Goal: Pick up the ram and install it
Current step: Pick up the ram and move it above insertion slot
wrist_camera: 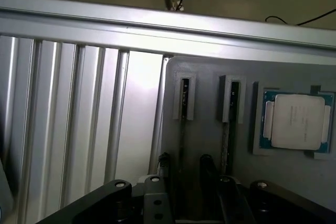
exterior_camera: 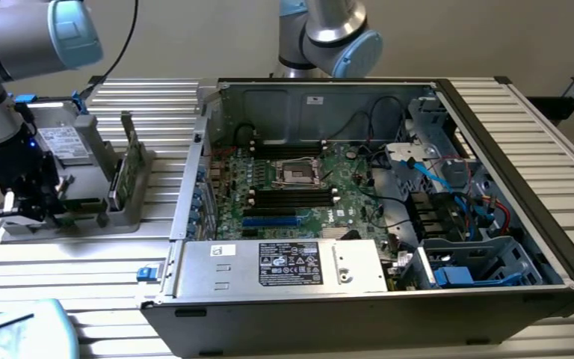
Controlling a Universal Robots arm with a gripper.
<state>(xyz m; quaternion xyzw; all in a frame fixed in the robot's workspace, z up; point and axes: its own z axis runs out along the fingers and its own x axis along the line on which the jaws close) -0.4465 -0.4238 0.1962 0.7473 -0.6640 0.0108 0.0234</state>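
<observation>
Green ram (exterior_camera: 128, 161); grey tray (wrist_camera: 247, 150); silver processor (wrist_camera: 296, 121).

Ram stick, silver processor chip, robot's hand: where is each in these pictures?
ram (wrist_camera: 184, 100), wrist view: on its narrow edge facing the camera.
silver processor chip (wrist_camera: 296, 121), wrist view: middle of its metal lid.
hand (wrist_camera: 184, 167), wrist view: midway between its two fingertips.

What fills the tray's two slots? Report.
A ram in one, a second ram in the other, both on edge. The claw straddles the first and covers both near ends.
</observation>
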